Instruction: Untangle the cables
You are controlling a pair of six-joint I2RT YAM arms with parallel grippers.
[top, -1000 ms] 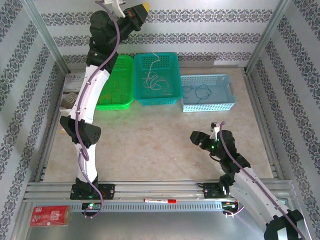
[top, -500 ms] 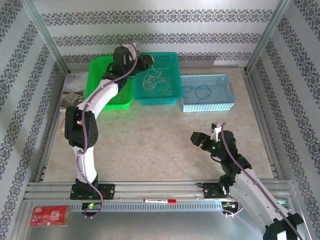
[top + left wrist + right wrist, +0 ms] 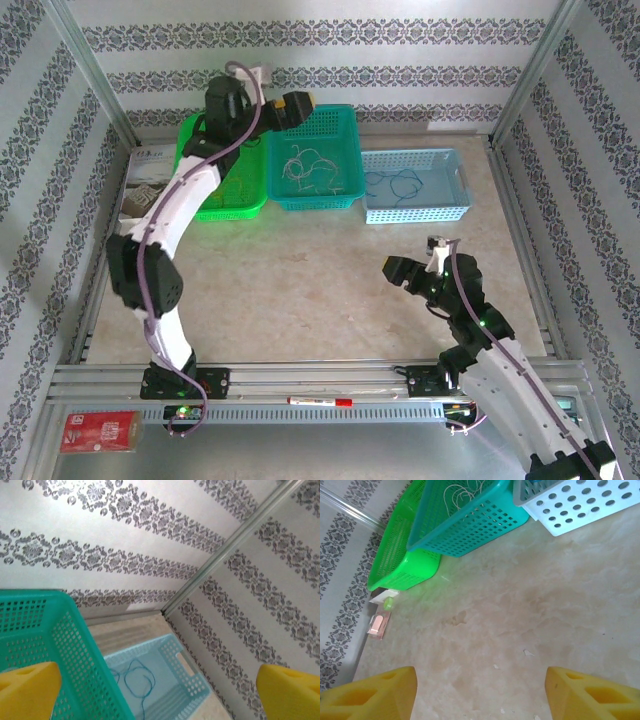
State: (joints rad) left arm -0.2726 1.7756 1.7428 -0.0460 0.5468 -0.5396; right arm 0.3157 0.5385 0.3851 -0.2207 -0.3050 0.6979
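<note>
1. Well, my left pincer (image 3: 298, 104) hangs in the air over the far left corner of the teal basket (image 3: 312, 203), at the back of the table (image 3: 300, 290). In its own wrist view the left pincer (image 3: 159, 692) is spread wide. Its yellow pads (image 3: 27, 690) sit at opposite edges of the picture, with nothing between them and nothing touching them.
2. Under my left arm lies the green basket (image 3: 235, 195), the leftmost of three baskets in a row. Pale yellowish cables lie in it.
3. Next comes the teal basket, just beside the green one. The pale cables (image 3: 308, 165) lie on its floor as a loose, curly tangle, below my left pincer and apart from it. My right wrist view catches the same pale cables (image 3: 465, 490) over the wall of the teal basket (image 3: 470, 525).
4. Then comes the light-blue basket (image 3: 440, 212), the rightmost. A thin blue cable (image 3: 395, 183) lies in loose loops in its left half. In the left wrist view, the blue cable (image 3: 134, 680) rests on the floor of the light-blue basket (image 3: 185, 680), untouched.
5. My right pincer (image 3: 392, 270) is over bare table on the near side, right of centre and well apart from all three baskets. In its wrist view the right pincer (image 3: 481, 695) is spread, the pads in the lower corners. Only tabletop shows between them, and it grips nothing.
</note>
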